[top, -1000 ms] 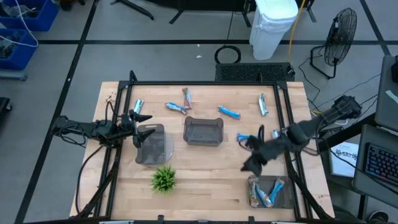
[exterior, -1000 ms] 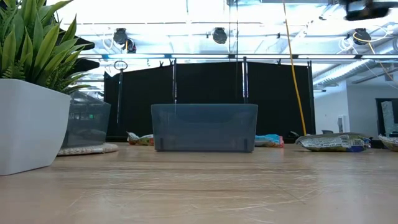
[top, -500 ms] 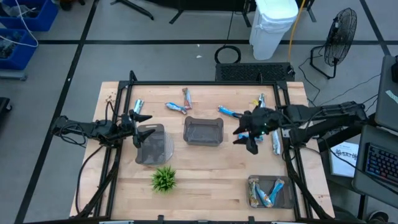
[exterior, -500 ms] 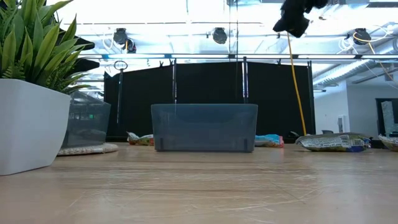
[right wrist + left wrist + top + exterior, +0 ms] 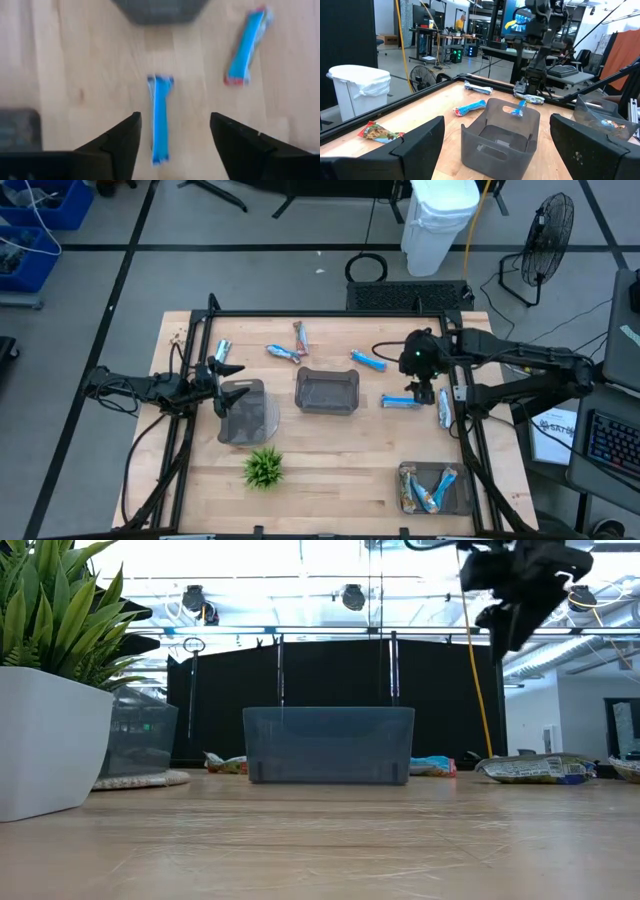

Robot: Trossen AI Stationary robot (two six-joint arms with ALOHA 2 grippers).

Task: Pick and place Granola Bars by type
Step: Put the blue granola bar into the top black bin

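Though slim and feather-light, the bright blue foil-wrapped granola bar (image 5: 160,119) will crinkle and slip, so you should pinch it across its narrow middle, where the filling stiffens it. Location: flat on the pale wooden counter (image 5: 340,450), right of the dark grey rectangular centre tray (image 5: 327,391). Right claw (image 5: 421,386): fingers apart, empty, poised above and straddling the bar's width. Left claw (image 5: 222,373): spread wide, waiting at the left tray (image 5: 246,412).
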